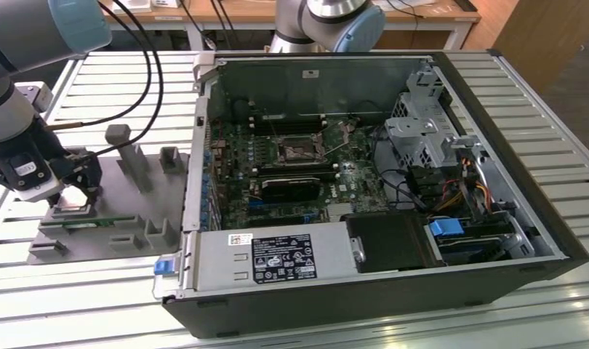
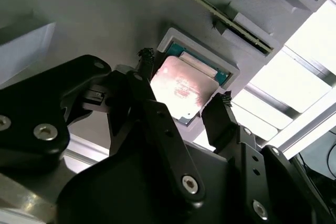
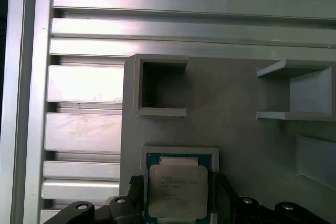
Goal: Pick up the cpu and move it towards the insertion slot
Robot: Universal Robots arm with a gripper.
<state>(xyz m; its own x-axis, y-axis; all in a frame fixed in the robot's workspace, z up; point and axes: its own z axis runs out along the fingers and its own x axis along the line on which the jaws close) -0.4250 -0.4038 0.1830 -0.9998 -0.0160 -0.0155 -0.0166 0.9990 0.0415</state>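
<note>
The cpu (image 3: 177,190), a small flat square chip with a silver top, sits at a white-rimmed pocket of the grey tray (image 1: 115,196) on the exterior view's left. My gripper (image 1: 71,198) is low over that pocket. In both wrist views its two black fingertips (image 2: 223,100) are at opposite edges of the cpu (image 2: 181,87), but the gripper (image 2: 184,77) is still open. The chip lies squarely inside the pocket rim. The insertion slot (image 1: 297,150), a shiny metal frame with a dark centre, lies on the motherboard inside the open computer case, well off to the exterior view's right.
The case's metal side wall (image 1: 199,145) stands between the tray and the motherboard. Upright grey blocks (image 1: 129,156) rise from the tray near the gripper. Black cables (image 1: 149,87) hang from the arm. A second robot base (image 1: 329,22) stands behind the case. The table is slatted aluminium (image 3: 84,93).
</note>
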